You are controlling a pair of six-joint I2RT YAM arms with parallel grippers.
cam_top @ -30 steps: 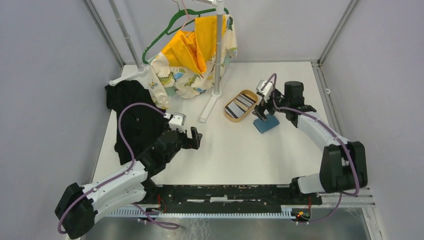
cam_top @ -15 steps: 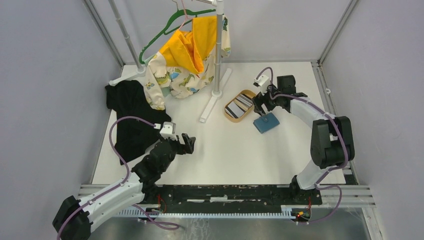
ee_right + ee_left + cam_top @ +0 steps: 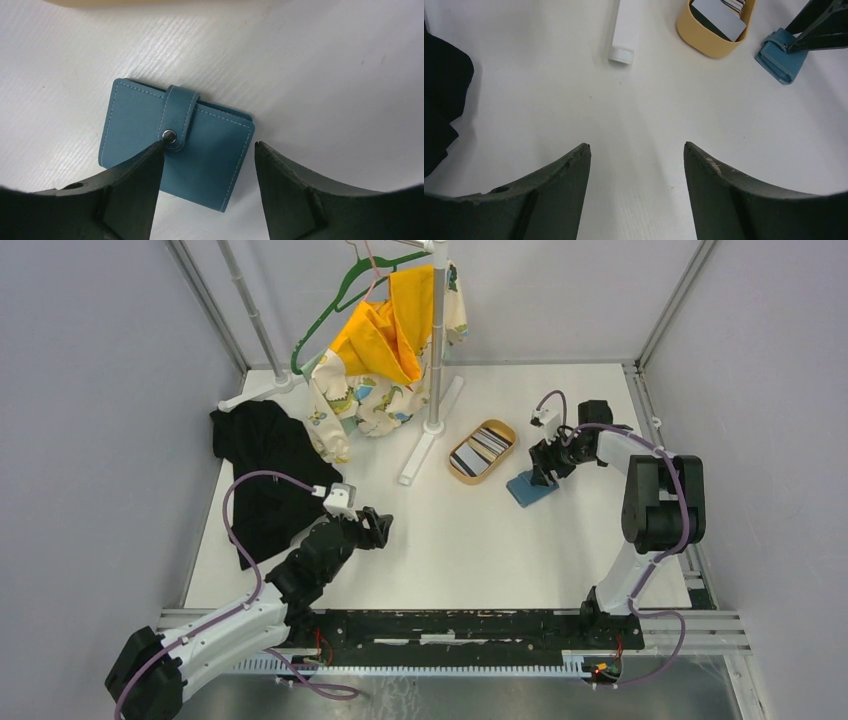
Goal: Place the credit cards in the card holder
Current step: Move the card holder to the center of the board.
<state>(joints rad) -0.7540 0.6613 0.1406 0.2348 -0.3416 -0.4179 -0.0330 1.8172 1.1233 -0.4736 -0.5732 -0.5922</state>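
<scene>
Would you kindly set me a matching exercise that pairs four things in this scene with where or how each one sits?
Things
1. credit cards
2. card holder
3. black cloth
4. left pincer

Places or states
A. snapped shut, lying on the table
B. open above bare table
C. inside the oval wooden tray
D. crumpled at the table's left side

Pairs: 1-C, 2-A, 3-D, 4-B
</scene>
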